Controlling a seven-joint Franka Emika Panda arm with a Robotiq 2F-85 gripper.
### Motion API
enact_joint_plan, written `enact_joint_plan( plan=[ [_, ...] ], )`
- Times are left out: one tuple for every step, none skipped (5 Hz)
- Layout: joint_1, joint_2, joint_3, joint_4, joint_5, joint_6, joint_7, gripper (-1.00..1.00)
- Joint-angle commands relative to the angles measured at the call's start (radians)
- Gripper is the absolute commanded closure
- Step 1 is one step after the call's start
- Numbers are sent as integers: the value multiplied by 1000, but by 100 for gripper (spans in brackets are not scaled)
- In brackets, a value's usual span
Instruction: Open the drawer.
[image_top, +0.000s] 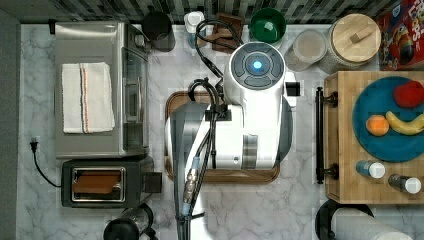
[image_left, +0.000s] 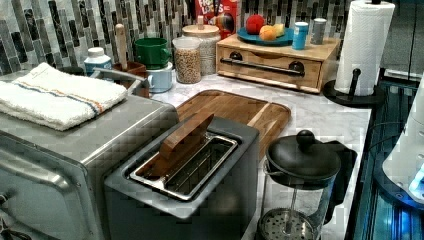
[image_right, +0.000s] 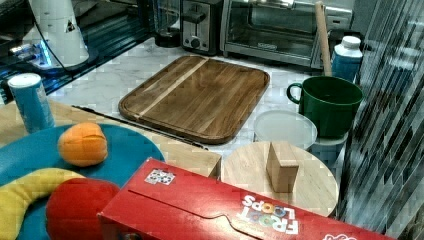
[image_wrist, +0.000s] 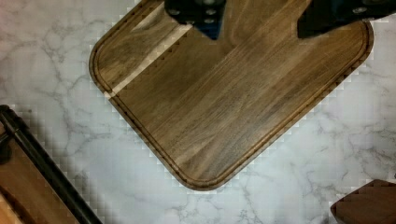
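Above the dark wooden tray (image_wrist: 233, 98) the pincer (image_wrist: 261, 21) hangs, seen from the wrist view as two dark fingers (image_wrist: 201, 14) standing apart with bare wood between them; it grips nothing. The tray lies flat on the marble table (image_top: 160, 75), directly below the pincer.

The drawer (image_left: 270, 62) is shut, its front flush with the light bamboo box that houses it. Its long black bar handle (image_top: 319, 135) runs on two black brackets. In the wrist view the handle (image_wrist: 42, 168) shows as a dark bar crossing one corner, well apart from the pincer, with a strip of bare marble between it and the tray's edge. In the top view the white arm (image_top: 250, 120) covers most of the tray, and the drawer sits at the top view's right, beyond the arm.

On top of the bamboo box rests a blue plate (image_top: 367, 145) with a red fruit (image_top: 409, 94), an orange (image_top: 377, 125) and a banana (image_top: 406, 125); two small shakers (image_top: 371, 169) stand just beside the plate.

On the far side of the tray from the drawer stand a steel toaster oven (image_top: 95, 40) with a folded towel (image_top: 86, 97) on it, and a toaster (image_top: 107, 181).
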Motion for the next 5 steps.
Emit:
enact_joint_plan(
  plan=[
    [-1, 0, 1, 0, 0, 1, -2, -100],
    [-4, 0, 4, 0, 0, 1, -2, -100],
    [-8, 10, -2, 13, -8, 7, -64, -100],
    [-21, 11, -15, -11, -27, 42, -172, -100],
    [-40, 5, -36, -52, -29, 105, -301, -100]
  ],
)
